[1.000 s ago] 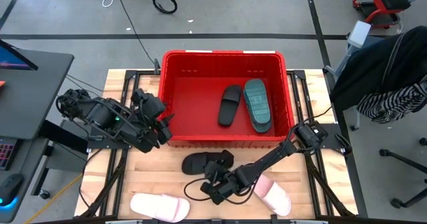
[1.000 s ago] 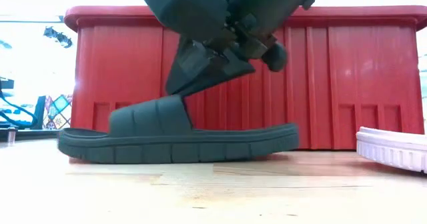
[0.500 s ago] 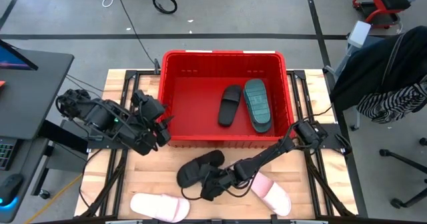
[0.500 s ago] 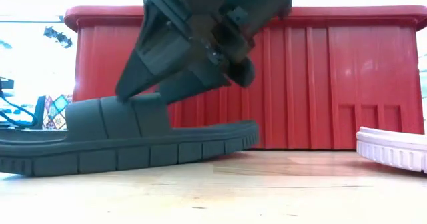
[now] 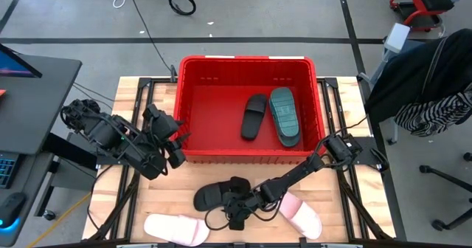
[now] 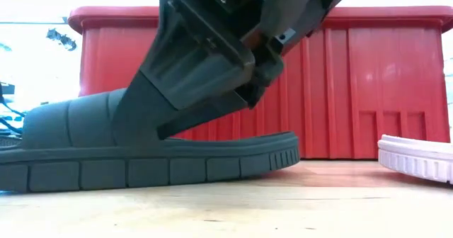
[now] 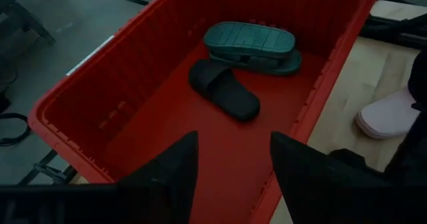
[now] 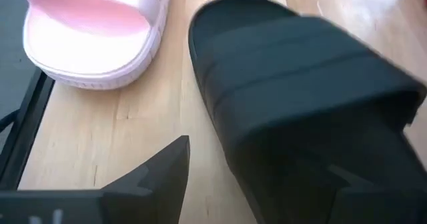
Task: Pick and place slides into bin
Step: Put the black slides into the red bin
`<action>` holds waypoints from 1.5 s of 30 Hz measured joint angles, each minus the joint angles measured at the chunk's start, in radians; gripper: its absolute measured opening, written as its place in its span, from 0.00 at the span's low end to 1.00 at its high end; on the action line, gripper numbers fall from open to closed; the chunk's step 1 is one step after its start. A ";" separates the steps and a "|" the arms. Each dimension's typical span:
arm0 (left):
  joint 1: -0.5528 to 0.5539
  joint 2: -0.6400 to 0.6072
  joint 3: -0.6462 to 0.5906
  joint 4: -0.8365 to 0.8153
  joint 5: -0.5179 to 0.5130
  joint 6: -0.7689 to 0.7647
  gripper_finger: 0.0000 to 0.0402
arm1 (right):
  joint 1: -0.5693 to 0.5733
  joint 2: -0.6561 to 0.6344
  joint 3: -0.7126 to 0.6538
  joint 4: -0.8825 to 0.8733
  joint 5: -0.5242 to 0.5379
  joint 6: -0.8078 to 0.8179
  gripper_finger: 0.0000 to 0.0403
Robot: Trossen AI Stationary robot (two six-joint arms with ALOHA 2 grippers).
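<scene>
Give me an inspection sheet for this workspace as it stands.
Surface: wooden table, bare planks in front of the bin.
Job's things: red bin holds one black slide and one teal slide; second black slide and two pink slides lie on the table.
Clutter: nothing seen.
End effectors: right end effector open, one finger under the table slide's strap; left end effector open at the bin's left front corner, holding nothing.
Cables: coiled cable on the floor behind the table.
Surroundings: desk with monitor left, draped chair right.
</scene>
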 joint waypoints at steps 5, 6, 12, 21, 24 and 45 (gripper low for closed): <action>0.001 0.000 0.000 0.040 -0.003 0.007 0.48 | -0.016 0.011 -0.057 0.149 0.031 -0.025 0.49; 0.000 0.000 0.000 0.056 -0.003 0.019 0.48 | -0.019 0.015 -0.065 0.160 0.030 -0.028 0.47; 0.000 0.000 0.000 0.103 -0.004 0.068 0.46 | -0.020 0.013 -0.063 0.162 0.032 -0.111 0.26; -0.006 -0.031 0.000 0.104 -0.004 0.139 0.49 | -0.021 -0.014 0.002 0.077 -0.009 0.006 0.06; -0.027 -0.054 0.000 0.108 -0.005 0.173 0.51 | -0.019 -0.061 0.036 -0.045 -0.023 0.039 0.03; -0.111 -0.084 0.000 0.358 -0.009 0.996 0.56 | -0.102 -0.606 0.069 -0.794 -0.160 0.175 0.02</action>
